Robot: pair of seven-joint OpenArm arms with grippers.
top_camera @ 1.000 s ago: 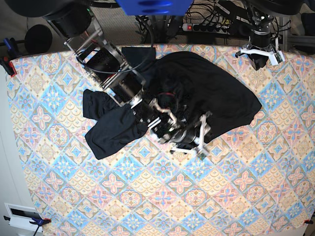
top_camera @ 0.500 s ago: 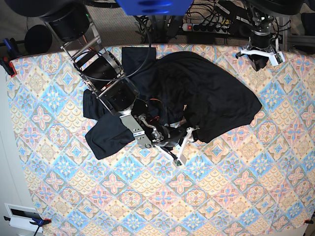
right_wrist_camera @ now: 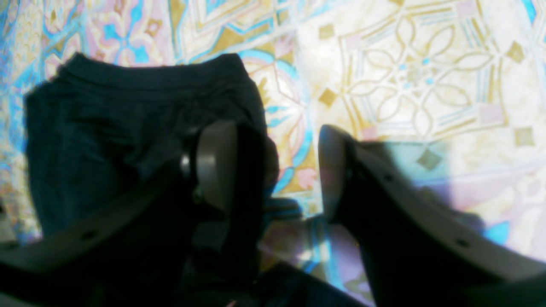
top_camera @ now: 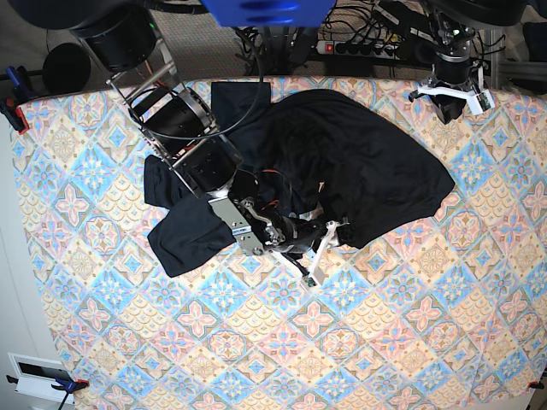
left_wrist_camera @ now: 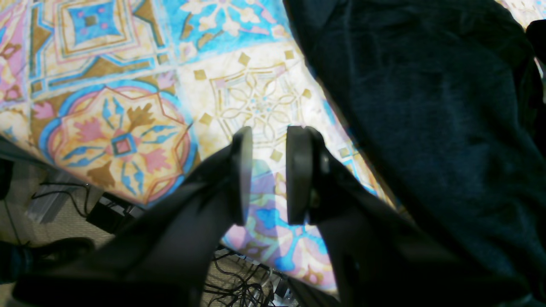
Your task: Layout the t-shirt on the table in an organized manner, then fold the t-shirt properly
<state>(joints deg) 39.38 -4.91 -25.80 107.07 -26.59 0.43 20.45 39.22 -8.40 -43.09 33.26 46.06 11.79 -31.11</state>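
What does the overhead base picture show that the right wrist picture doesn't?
Only the base view shows the whole crumpled black t-shirt, both arms, and the left end effector parked at the table's far edge, away from the work. Only the right wrist view shows the right end effector close up, its jaws apart over a hemmed fabric edge. Both show the shirt on the patterned table.

The t-shirt [top_camera: 342, 162] lies crumpled on the far half of the desk [top_camera: 256, 342], spreading from left of centre to right of centre, with one flap [top_camera: 192, 235] reaching nearer on the left. The right gripper [top_camera: 320, 248] sits low at the shirt's near edge, about mid-desk, one jaw over the cloth and the other over bare desk. The left gripper [top_camera: 451, 96] hangs at the desk's far right edge, beside the shirt. Cables [top_camera: 367, 34] lie beyond the far edge.
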